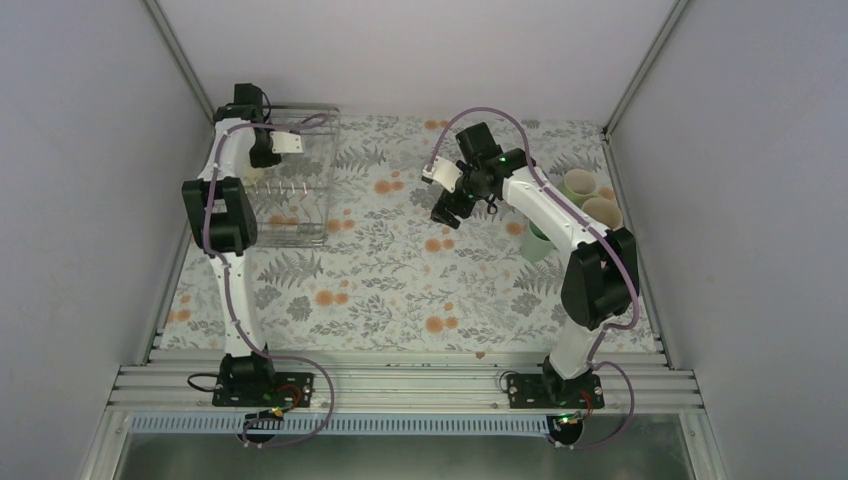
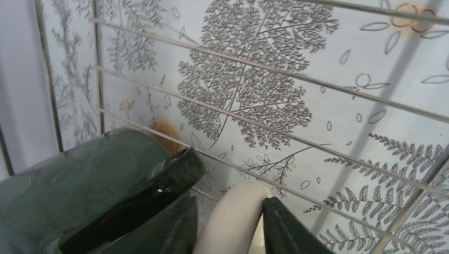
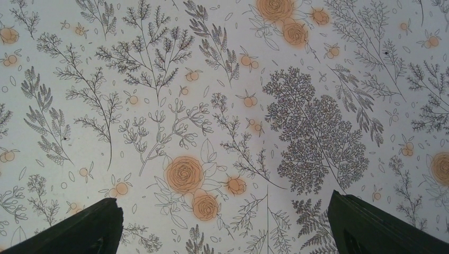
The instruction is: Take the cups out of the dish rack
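Observation:
The dish rack (image 1: 312,222) stands at the far left of the table; its wires cross the left wrist view (image 2: 265,66). My left gripper (image 1: 266,152) reaches down into it. In the left wrist view the left gripper (image 2: 227,207) is shut on a curved cream part of the cream-yellow mug (image 2: 233,227). The dark green-black mug (image 2: 79,185) lies right beside it, to the left. My right gripper (image 1: 448,208) is open and empty above the mid-table cloth, and it also shows in the right wrist view (image 3: 225,201). The lilac tumbler is out of view.
Three cups stand at the right edge: a pale yellow-green cup (image 1: 578,184), a beige mug (image 1: 602,212) and a mint-green tumbler (image 1: 537,243), partly behind the right arm. A floral cloth (image 1: 400,280) covers the table. Walls close in both sides.

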